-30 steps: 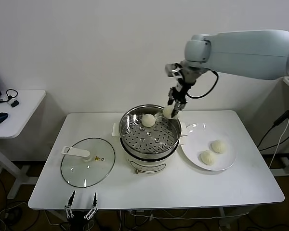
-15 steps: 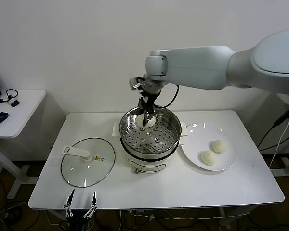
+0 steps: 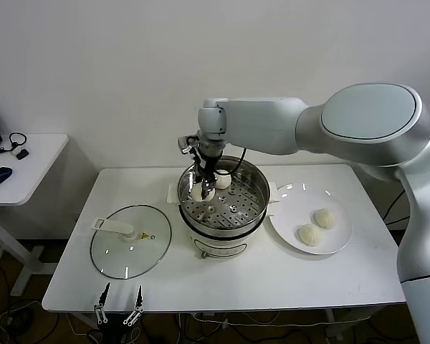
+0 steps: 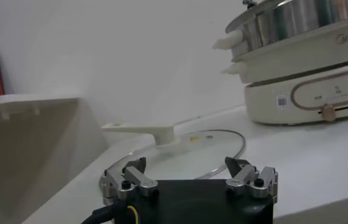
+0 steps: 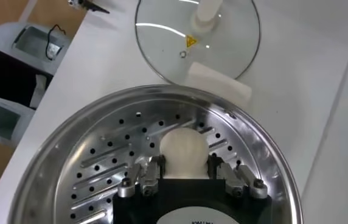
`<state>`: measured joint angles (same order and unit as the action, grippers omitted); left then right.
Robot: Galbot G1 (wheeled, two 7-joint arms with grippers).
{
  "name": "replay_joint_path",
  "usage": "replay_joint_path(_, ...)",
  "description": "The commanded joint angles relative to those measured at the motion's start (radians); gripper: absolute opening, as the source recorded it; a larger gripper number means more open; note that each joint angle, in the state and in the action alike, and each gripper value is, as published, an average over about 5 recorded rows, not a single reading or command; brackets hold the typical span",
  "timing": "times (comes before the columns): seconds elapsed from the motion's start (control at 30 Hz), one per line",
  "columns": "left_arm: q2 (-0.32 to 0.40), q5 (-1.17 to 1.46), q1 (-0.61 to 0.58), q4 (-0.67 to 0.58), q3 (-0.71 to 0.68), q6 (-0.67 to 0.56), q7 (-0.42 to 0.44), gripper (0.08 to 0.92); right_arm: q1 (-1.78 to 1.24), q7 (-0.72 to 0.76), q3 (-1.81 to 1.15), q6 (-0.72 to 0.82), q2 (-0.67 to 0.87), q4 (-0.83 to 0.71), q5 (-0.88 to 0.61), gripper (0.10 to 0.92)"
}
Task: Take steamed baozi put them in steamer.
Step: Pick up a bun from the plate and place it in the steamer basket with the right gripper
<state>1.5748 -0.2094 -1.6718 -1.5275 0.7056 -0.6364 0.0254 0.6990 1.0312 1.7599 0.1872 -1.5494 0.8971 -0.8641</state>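
The steamer (image 3: 261,190) stands mid-table, its perforated tray (image 5: 101,163) in plain sight. My right gripper (image 3: 206,189) reaches down into the pot's left part and is shut on a steamed baozi (image 5: 184,150), held between its fingers just above the tray. A second baozi (image 3: 223,180) lies on the tray at the back, beside the gripper. Two more baozi (image 3: 325,218) (image 3: 309,234) lie on the white plate (image 3: 340,244) to the steamer's right. My left gripper (image 3: 120,312) is parked open and empty at the table's front edge; its own view (image 4: 187,175) shows the same.
The glass lid (image 3: 130,242) with its white handle lies flat on the table left of the steamer; it also shows in the right wrist view (image 5: 198,36) and the left wrist view (image 4: 180,141). A side table (image 3: 21,154) with a mouse stands at the far left.
My right arm has carried the baozi leftward from the steamer's right rim, across the pot, and lowered it over the left part of the tray. The left arm has not moved.
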Motion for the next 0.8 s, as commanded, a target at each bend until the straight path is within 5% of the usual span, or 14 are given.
replay_joint_path(0.03, 0.000, 0.002, 0.000, 0.001, 0.001, 0.001, 0.000, 0.823, -0.059, -0.004, -0.016, -0.002, -0.024, -0.053, 0.046, 0.492)
replay_joint_path(0.4, -0.001, 0.004, 0.000, 0.003, 0.002, -0.001, 0.000, 0.823, -0.077, -0.008, -0.022, -0.002, -0.023, -0.063, 0.049, 0.520)
replay_joint_path(0.8, -0.001, -0.003, -0.006, 0.004, 0.007, -0.009, -0.001, 0.823, -0.006, 0.023, -0.036, -0.043, 0.045, -0.002, -0.013, 0.811)
